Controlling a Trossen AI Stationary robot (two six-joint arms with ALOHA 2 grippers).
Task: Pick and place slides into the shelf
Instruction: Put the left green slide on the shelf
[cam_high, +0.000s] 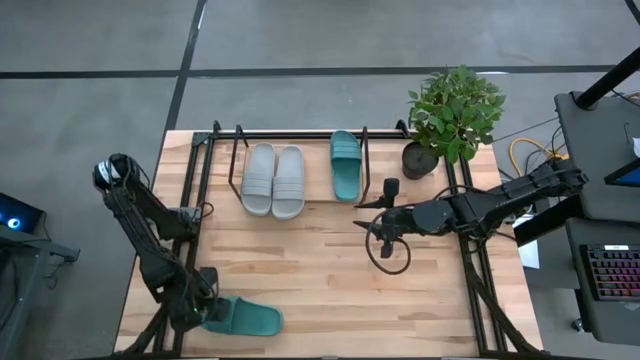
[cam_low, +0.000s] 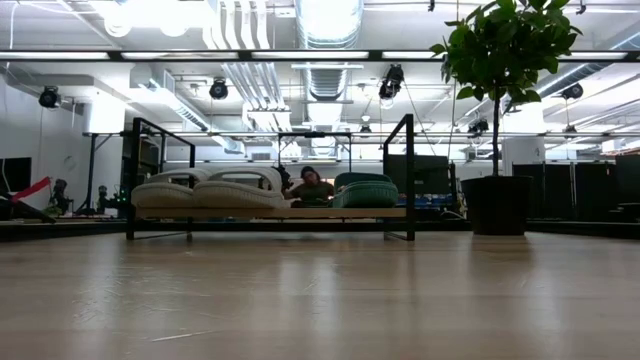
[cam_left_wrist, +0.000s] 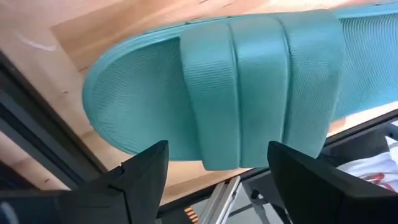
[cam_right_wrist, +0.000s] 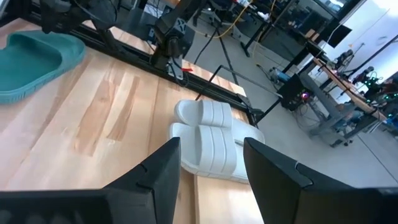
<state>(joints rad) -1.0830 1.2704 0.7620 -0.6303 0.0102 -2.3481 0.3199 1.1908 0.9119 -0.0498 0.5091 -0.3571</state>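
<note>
Three of the four slides sat on the shelf (cam_high: 222, 135) at the far edge of the counter (cam_high: 320, 270): the two light grey slides (cam_high: 274, 180) side by side, touching, and one teal slide (cam_high: 346, 165) a little apart toward the potted plant (cam_high: 452, 112). All three lay sole-down, lengthwise across the board. The low view showed them resting level on the light wooden board inside the black tubing.

The last teal slide (cam_high: 243, 317) lay at the near left corner of the counter, close to the edge, strap up. It looked like moulded rubber, finely textured, with a wide ribbed strap and an open toe.

Left hand (cam_high: 200, 312) was right at that slide. In its wrist view the fingers (cam_left_wrist: 146, 177) stood wide apart, either side of the strap end, not closed on it. Right hand (cam_high: 383, 238) hung over mid-counter, fingers (cam_right_wrist: 155, 177) parted, holding nothing, facing the grey pair.

Judgement: task about three-quarters done. Left: grasp the last teal slide, carry it across, and set it in the free space beside its mate.
</note>
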